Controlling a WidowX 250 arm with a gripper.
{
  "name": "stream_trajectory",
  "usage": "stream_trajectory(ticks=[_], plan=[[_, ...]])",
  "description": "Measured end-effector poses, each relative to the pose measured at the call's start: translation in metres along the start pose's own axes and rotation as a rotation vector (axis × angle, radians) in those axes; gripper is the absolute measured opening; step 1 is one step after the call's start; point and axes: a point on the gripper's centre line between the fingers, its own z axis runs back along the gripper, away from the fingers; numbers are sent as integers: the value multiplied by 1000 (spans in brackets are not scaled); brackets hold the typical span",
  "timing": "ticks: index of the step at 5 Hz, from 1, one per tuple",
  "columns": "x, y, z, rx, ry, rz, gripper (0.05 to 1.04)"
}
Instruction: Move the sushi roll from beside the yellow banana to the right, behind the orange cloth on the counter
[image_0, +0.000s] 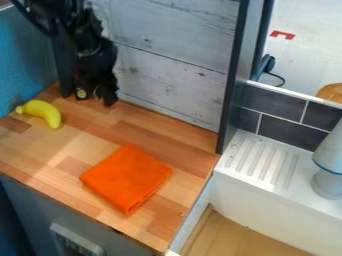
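Note:
The black gripper (95, 90) hangs at the upper left, over the back of the wooden counter and in front of the grey plank wall. Near it is a yellow toy banana (43, 112), lying on the counter to its lower left, apart from it. A folded orange cloth (127, 178) lies flat on the counter farther forward and to the right of the gripper, also apart from it.
The wooden counter (75, 145) ends at a dark upright post (234, 80) on the right. Beyond stands a white sink unit with a ridged drainboard (262, 161) and a pale grey-white object (328, 167). A blue panel (23, 60) borders the left.

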Motion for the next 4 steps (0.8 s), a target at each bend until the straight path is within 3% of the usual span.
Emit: stream_trajectory(ticks=[1, 2, 3, 4], plan=[[10, -55, 16, -19, -15, -132, 690], [9, -110, 7, -45, 12, -273, 691], [16, -142, 0, -45, 22, -352, 690], [9, -156, -22, -57, 72, -387, 691]])
